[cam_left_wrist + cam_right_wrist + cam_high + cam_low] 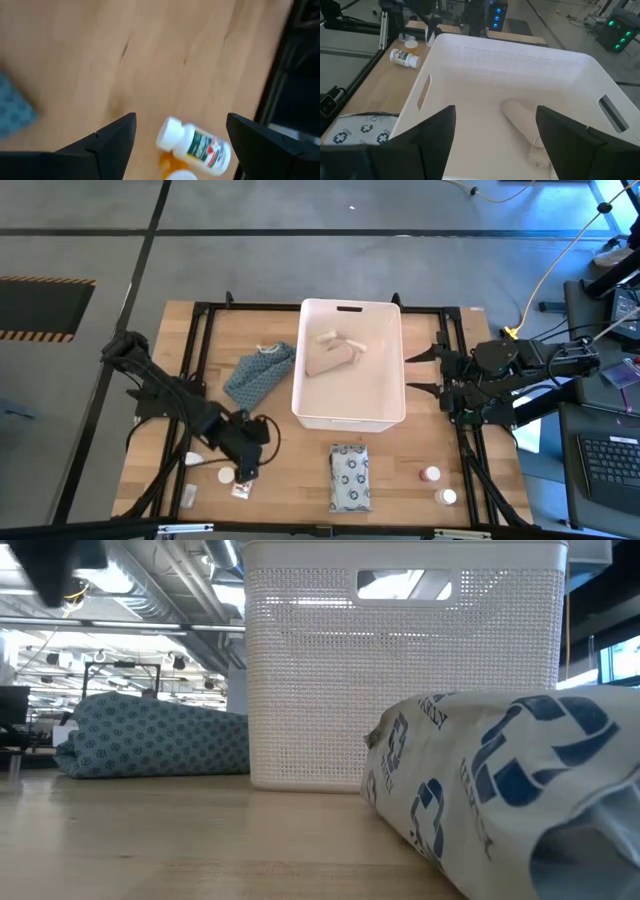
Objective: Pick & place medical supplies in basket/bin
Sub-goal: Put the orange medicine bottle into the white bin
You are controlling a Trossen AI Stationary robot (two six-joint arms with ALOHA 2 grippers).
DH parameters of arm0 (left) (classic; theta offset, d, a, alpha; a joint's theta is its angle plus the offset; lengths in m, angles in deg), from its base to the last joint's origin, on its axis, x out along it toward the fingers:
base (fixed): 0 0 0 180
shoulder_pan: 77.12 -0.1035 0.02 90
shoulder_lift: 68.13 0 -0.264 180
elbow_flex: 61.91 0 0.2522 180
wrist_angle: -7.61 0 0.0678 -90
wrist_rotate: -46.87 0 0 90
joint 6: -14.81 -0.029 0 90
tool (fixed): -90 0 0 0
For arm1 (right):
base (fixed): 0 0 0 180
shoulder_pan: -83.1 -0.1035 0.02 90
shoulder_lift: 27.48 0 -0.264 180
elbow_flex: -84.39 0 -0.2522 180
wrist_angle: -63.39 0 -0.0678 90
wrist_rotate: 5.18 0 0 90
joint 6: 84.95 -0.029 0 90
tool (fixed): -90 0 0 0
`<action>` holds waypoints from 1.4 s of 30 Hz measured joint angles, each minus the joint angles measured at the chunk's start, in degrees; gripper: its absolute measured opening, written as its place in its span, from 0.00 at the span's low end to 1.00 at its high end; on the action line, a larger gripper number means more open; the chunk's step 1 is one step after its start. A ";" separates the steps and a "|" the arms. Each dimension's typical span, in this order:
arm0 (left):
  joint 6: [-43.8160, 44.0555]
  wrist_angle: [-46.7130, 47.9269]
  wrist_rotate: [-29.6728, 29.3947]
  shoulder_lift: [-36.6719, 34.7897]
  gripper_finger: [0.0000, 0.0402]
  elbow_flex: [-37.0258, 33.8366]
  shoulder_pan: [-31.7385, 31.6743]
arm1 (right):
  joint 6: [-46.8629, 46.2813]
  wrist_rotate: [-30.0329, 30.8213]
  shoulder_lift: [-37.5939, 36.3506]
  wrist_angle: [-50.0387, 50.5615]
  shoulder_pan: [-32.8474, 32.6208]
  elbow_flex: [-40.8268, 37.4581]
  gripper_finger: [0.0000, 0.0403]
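Left end effector [180,145] spread wide over a lying pill bottle [195,147] — right end effector [495,140] released above white bin [349,418].

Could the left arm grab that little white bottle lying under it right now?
Probably yes. The left gripper hangs open right above the white bottle, which lies on its side on bare wood between the two fingers. Only an orange bottle sits close beside it and might get nudged.

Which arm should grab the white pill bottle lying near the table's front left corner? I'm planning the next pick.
Left, probably. The left gripper hangs open right over that pill bottle, while the right gripper waits beside the bin.
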 joint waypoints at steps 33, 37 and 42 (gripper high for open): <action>43.90 8.02 10.64 13.09 0.75 0.58 11.55 | -1.73 0.00 0.42 -0.13 0.00 0.00 0.69; 44.55 8.00 10.91 13.63 0.75 0.58 11.59 | -1.73 0.00 0.42 -0.16 0.02 0.00 0.69; 44.58 8.00 9.83 13.68 0.75 0.58 11.93 | -1.73 0.00 0.42 -0.15 0.00 0.00 0.69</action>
